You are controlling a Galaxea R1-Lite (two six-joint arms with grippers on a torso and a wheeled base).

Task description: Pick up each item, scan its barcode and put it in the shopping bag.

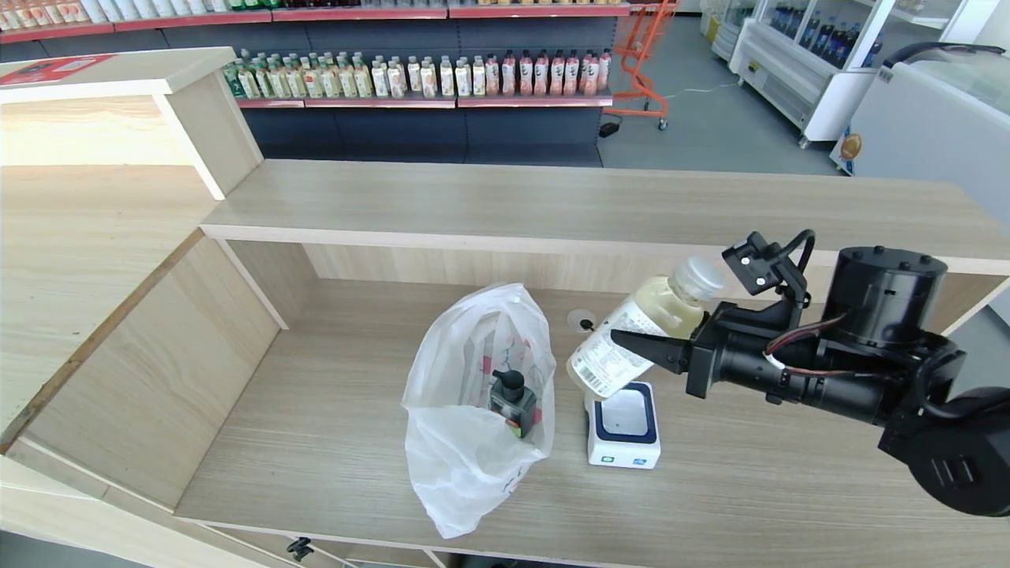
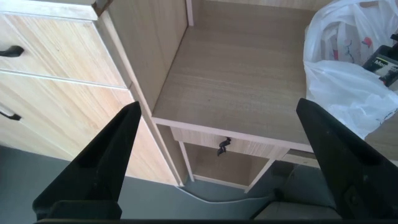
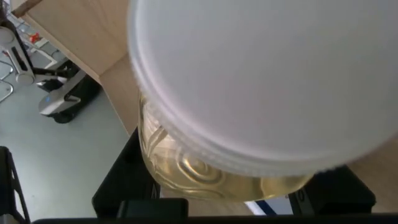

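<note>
Slip risk: drink bottle (image 1: 659, 306) is held tilted, cap up and base down. Its body looks smooth and round, so a light grip could let it slide down onto the barcode scanner (image 1: 625, 426) or twist sideways.
Scan risk: printed label faces up, away from the scanner, and the base appears to hang over the scanner's far-left corner, not squarely over the window. A misread seems possible if the code sits off the window or at too steep an angle.
Bagging risk: shopping bag (image 1: 465, 461) is thin, limp plastic with a slumped mouth. The bottle could catch the rim, drag the bag along the counter (image 1: 316, 442), or land outside the opening.
Right gripper (image 1: 635, 345): clamped around the bottle's middle, with one finger showing across the label and the other hidden behind the bottle.
Left gripper (image 2: 219, 106): jaws spread wide and holding nothing, out beyond the counter's front edge near its left corner, well apart from the bag.
Bottle contents: pale yellow liquid up to about the shoulder, white cap on.
Bag contents: one dark pump-top container (image 1: 513, 402), upright on the side nearest the scanner. Whether anything lies under the folds cannot be told.
Scanner: white, dark window facing up, on the counter just beside the bag.
</note>
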